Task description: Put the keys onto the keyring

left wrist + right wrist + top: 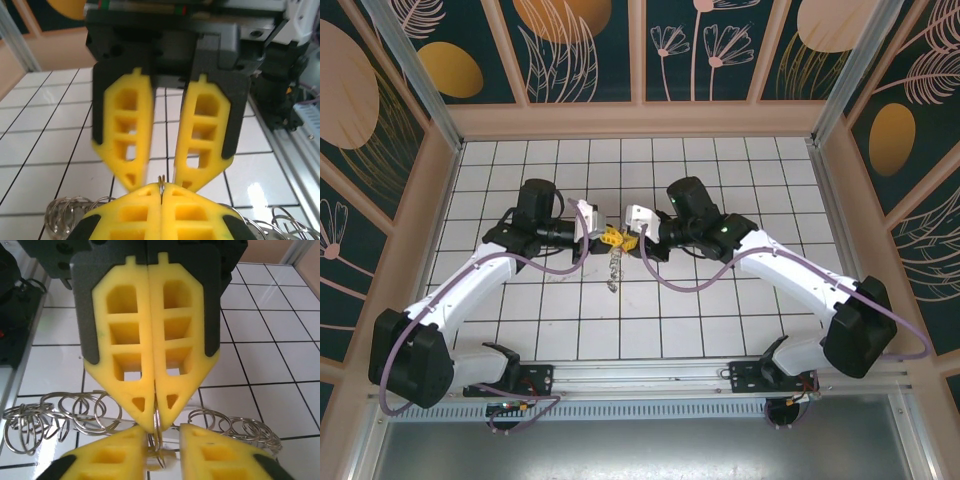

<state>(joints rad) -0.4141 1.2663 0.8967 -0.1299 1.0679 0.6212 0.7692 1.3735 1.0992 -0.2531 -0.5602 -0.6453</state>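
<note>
Nothing looks threaded yet: my left gripper (151, 426) clamps the thin silvery wire keyring (157, 442), my right gripper (163, 436) parted around it.

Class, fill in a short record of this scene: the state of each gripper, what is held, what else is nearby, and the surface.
Left gripper: shut, pinching the keyring at its fingertips
Right gripper: open, one finger on either side of the same wire
Small rings: silvery, bunched to both sides of the grip
Surface: table of white tiles with dark lines
</note>
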